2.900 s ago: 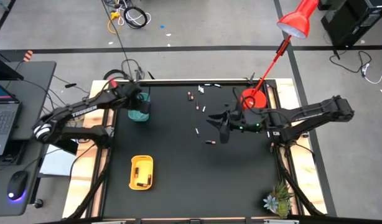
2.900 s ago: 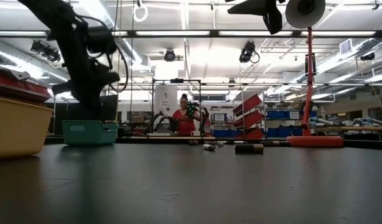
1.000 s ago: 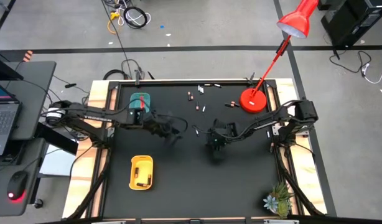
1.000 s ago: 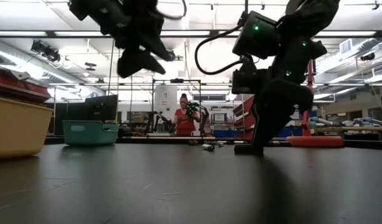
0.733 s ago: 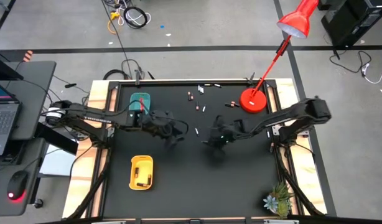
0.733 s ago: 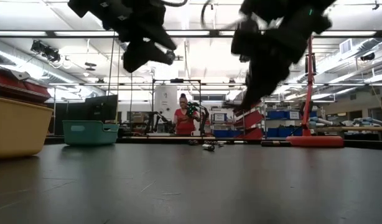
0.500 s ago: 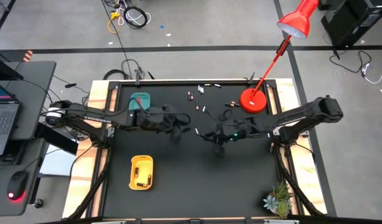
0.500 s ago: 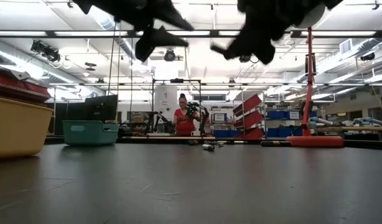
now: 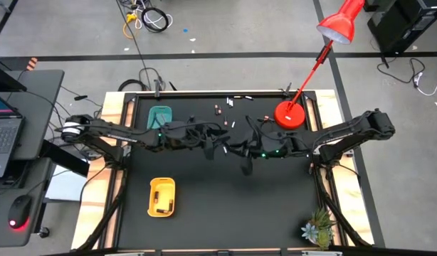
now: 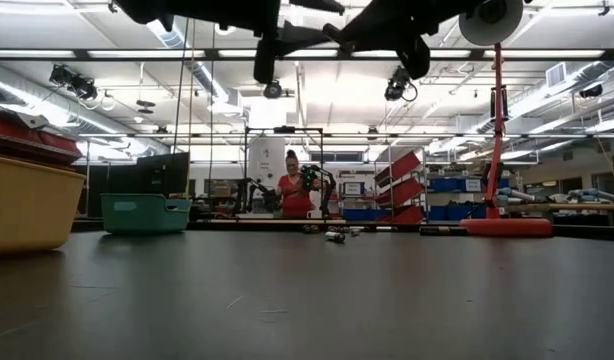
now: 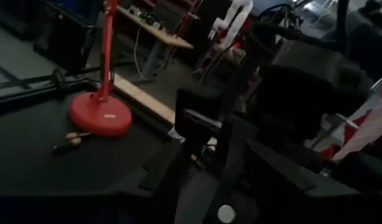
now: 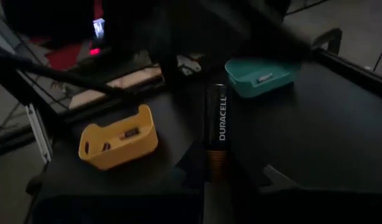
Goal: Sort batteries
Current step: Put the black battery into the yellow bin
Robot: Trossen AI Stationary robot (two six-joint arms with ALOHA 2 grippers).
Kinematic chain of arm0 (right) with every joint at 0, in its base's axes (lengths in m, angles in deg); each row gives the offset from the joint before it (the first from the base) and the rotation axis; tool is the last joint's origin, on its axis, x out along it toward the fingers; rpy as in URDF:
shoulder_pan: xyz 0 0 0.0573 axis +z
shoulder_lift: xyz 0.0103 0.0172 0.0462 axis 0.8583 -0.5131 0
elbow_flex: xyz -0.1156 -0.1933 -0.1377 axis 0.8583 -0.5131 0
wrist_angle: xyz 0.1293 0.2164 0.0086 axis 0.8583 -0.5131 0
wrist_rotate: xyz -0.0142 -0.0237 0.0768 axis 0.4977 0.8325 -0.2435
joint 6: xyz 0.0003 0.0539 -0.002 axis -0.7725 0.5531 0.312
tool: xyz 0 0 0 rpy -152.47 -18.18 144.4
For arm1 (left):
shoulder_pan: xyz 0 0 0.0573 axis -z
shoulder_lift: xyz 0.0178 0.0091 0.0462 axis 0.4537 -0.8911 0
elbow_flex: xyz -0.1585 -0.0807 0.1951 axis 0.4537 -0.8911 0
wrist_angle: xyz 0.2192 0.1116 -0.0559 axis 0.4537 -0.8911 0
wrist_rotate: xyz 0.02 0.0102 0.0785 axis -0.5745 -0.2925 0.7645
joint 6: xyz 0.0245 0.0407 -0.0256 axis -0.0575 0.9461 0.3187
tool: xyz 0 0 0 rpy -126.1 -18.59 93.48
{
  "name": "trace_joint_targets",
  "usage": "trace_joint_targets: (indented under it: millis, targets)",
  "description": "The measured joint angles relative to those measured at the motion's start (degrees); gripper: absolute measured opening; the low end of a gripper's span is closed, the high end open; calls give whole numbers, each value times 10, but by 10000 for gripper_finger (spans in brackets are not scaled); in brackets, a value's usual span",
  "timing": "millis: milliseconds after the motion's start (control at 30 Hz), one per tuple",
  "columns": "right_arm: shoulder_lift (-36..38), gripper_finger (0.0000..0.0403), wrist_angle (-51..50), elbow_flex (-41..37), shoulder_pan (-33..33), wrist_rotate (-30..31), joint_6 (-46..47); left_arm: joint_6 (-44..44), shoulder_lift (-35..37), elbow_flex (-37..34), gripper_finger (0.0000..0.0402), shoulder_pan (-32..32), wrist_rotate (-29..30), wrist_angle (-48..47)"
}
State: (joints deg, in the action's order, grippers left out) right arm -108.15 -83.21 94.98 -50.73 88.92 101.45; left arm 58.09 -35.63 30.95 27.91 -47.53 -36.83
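— So where did the two arms stand relative to the red lamp base (image 9: 290,114)?

— Both reached to mid-table, well to the left of it and a little nearer the front. The right gripper (image 9: 236,151) pinched a Duracell battery (image 12: 216,138) upright between its fingers, seen clearly from its wrist camera. The left gripper (image 9: 217,142) met it from the teal tray (image 9: 161,115) side, nearly touching.

— Was the left claw spread?

— Probably spread, though its fingers were dim in the wrist view and I could not be sure.

— And the other batteries?

— Loose batteries (image 9: 220,109) lay scattered beside the lamp base, toward the far edge. Two (image 11: 71,140) lay right next to it. The yellow tray (image 9: 161,196) sat well away from the lamp, a few cells inside.
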Motion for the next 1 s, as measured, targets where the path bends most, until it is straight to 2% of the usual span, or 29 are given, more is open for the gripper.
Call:
trace_joint_targets:
  millis: [167, 333, 467, 600, 700, 733, 1000]
  targets:
    - [1, 43, 24, 0, 0, 9, 13, -1, -14, 0, 179, 5, -1, 47]
    - [2, 43, 54, 0, 0, 48, 14, -8, -15, 0, 178, 8, -12, 47]
    - [3, 43, 77, 0, 0, 52, 13, -32, -15, 0, 171, 7, -9, 46]
    - [3, 43, 98, 0, 2, 36, -1, -37, -14, 1, 128, 8, -9, 48]
    - [3, 44, 98, -1, 2, 28, 6, -42, -14, 1, 57, 8, -5, 49]
    - [3, 50, 99, -1, 2, 28, 8, -40, -14, 1, 46, 8, -4, 48]
    - [3, 144, 84, 0, 2, 9, 16, -32, -9, 1, 48, 7, 1, 24]
